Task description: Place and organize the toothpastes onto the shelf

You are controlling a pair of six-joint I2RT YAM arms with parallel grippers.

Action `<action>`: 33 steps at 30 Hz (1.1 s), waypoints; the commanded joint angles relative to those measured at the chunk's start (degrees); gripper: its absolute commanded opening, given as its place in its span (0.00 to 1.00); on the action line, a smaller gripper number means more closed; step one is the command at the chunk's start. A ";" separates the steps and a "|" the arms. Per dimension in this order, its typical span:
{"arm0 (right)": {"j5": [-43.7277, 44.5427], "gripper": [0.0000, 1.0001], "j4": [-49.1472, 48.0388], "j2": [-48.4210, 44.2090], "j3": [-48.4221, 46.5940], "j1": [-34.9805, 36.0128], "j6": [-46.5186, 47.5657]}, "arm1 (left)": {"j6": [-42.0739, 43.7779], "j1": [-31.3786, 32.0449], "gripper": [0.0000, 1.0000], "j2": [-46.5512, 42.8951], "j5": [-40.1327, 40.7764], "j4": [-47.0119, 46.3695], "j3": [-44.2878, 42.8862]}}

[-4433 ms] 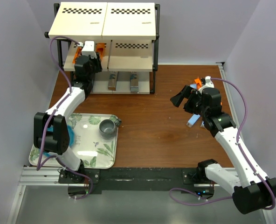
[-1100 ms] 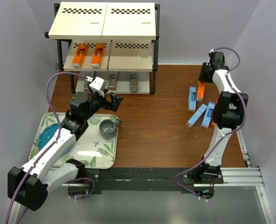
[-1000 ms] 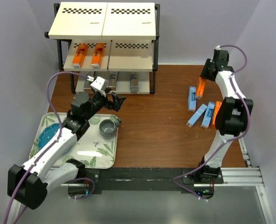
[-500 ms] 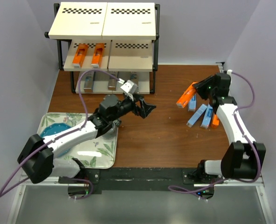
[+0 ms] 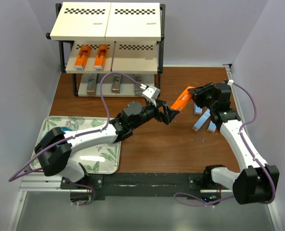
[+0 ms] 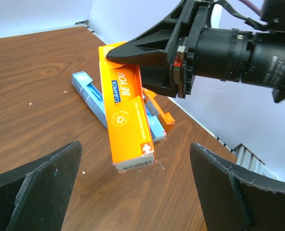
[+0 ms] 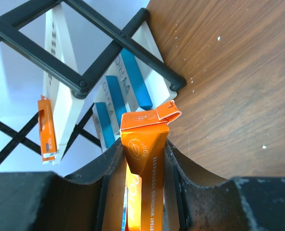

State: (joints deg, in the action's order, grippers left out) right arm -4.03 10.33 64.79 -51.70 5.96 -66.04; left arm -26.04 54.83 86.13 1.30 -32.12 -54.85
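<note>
Top view, done: two orange boxes (image 5: 92,56) lay side by side on the middle board of the shelf (image 5: 109,21), and three dark boxes (image 5: 116,84) lay on the bottom board. I judged about five put away.
Top view, in hand: my right pincer (image 5: 191,92) was clenched on one end of an orange box (image 5: 182,100), held above the surface (image 5: 147,144). Its free end pointed at my left pincer (image 5: 169,115), which stood released and empty just beside it. I read this as a pass between arms, not yet made.
Top view, left to do: loose boxes (image 5: 202,120) lay on the surface under my right arm, well apart from the shelf.
Top view, hard to tell: my right arm covered part of that pile, so I could not count it.
Left wrist view, task thing: the orange box hung tilted ahead of my spread fingers (image 6: 36,185) and touched neither. Behind it lay a light blue box (image 6: 87,94) and at least two more, partly hidden.
Right wrist view, grasp: the box end sat clamped between my fingers (image 7: 101,192), its flap (image 7: 167,111) sprung open.
Right wrist view, cut off: only a corner of the shelf showed, with blue boxes on the low board and one orange box above. The pile and my left arm were out of frame.
</note>
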 commanded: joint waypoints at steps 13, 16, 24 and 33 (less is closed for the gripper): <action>0.43 0.34 -5.23 0.07 -0.59 4.41 -3.22 | -6.56 2.56 0.81 5.28 13.64 5.48 -7.20; 0.52 0.34 -5.23 0.07 -0.59 4.85 -3.13 | -7.09 2.56 0.73 5.28 13.99 5.75 -7.20; 0.69 0.35 -5.41 -0.19 -0.07 5.47 -2.60 | -7.27 2.65 0.46 4.75 13.64 5.66 -6.94; -0.27 0.72 -4.70 -1.60 1.43 5.56 -0.76 | -5.08 2.65 0.20 1.60 14.17 6.28 -3.86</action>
State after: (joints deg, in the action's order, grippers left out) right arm -4.01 7.97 65.14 -50.78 11.25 -67.79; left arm -32.91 57.49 91.39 13.26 -24.16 -59.55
